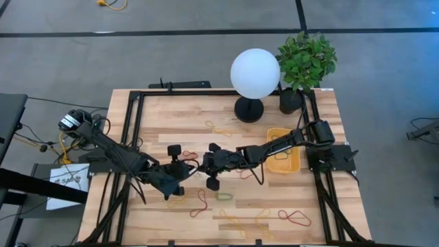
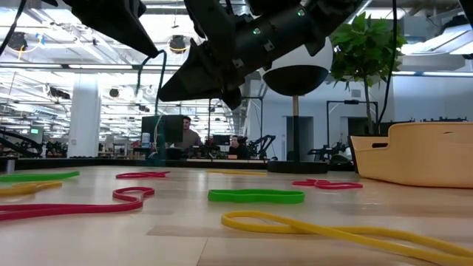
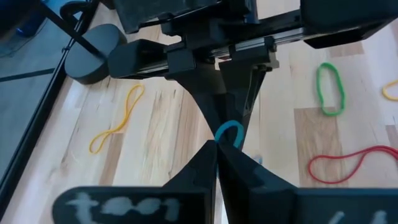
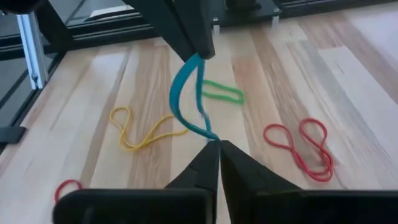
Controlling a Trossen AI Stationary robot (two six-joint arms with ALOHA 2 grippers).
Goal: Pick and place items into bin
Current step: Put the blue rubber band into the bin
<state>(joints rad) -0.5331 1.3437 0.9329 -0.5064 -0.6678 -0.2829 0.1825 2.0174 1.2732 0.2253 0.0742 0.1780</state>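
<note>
While most rubber bands (image 1: pixel 293 218) lie scattered across the table (image 1: pixel 171 116), both grippers pinch one blue band (image 4: pixel 186 93) mid-table. Left gripper (image 3: pixel 216 146) and right gripper (image 4: pixel 219 146) are closed on it. The bin (image 1: pixel 283 152), near the right edge, awaits almost everything

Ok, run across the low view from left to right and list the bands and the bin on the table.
Far-left green band → small red band → middle green band → red band by the bin → yellow-orange bin. The long red and yellow bands in front overlap these, so they are left out.
</note>
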